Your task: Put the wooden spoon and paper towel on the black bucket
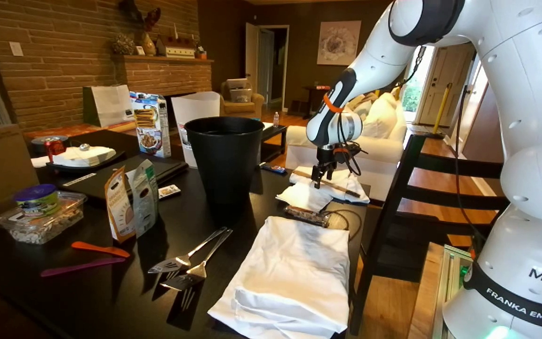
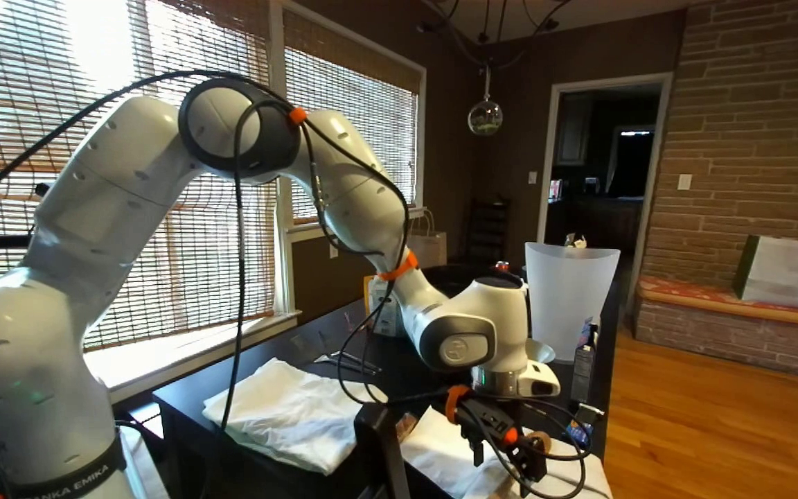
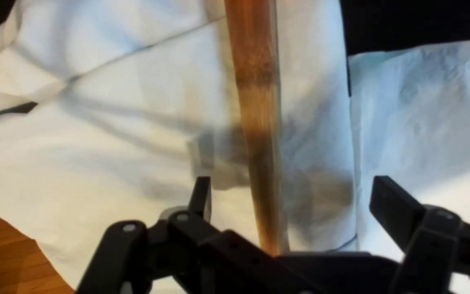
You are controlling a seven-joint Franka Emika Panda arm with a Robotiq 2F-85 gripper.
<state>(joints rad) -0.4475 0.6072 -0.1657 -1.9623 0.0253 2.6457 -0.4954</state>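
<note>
One gripper (image 3: 293,196) is hovering, empty and spread wide, over the wooden spoon (image 3: 260,126) crossing the wrist view's centre; its pick-up is apparently beginning, needing lowering, then closing.

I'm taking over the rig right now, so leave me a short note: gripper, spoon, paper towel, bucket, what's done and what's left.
Gripper: open, empty, above the wooden spoon; jaws on either side of it in the wrist view.
Spoon lies on the white cloth.
Paper towel: at that cloth's edge, beside the spoon.
Black bucket: upright on the table; contents not visible.
Done: neither item placed.
Left: spoon and towel, both to the bucket.
</note>
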